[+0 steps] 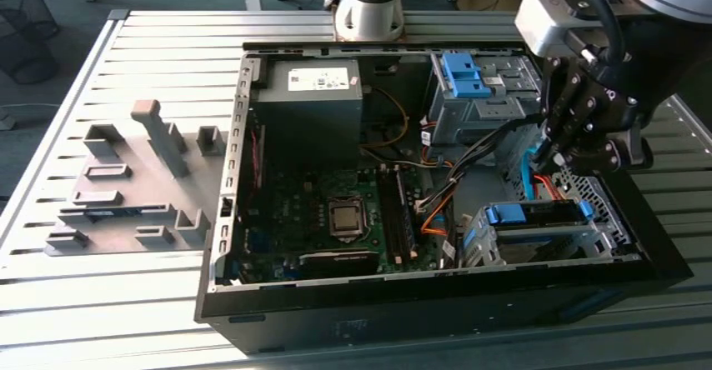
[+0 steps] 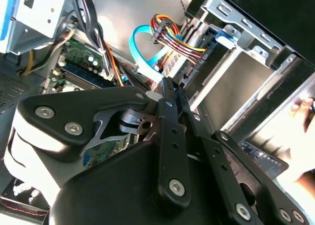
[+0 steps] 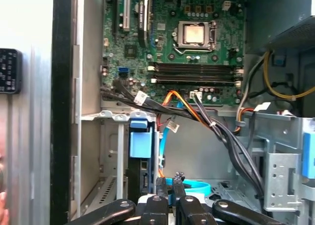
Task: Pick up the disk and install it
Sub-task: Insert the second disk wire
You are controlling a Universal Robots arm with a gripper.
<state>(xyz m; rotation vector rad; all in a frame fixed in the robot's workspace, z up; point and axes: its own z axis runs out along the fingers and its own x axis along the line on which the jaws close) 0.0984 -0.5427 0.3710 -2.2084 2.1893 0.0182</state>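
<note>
The disk [image 1: 536, 215], with its blue plastic frame, sits in the metal drive cage [image 1: 478, 245] at the front corner of the open computer case, on the exterior view's right. In the first wrist view the blue frame of the disk [image 3: 139, 136] stands in the cage slot just beyond my fingertips. My gripper [image 1: 553, 163] hangs just above that cage, holding a light-blue flat cable [image 2: 142, 52]. Its two black fingers [image 3: 160, 184] are closed on that cable, and in the second wrist view the gripper [image 2: 169, 89] looks shut too.
The dark open case [image 1: 445, 303] lies on a slatted metal table [image 1: 112, 287]. Inside are a motherboard [image 1: 333, 212], a grey power supply box [image 1: 312, 87], a second cage with a blue bracket [image 1: 459, 74] and loose coloured cables [image 1: 439, 212]. A grey fixture plate [image 1: 133, 187] sits on the exterior view's left.
</note>
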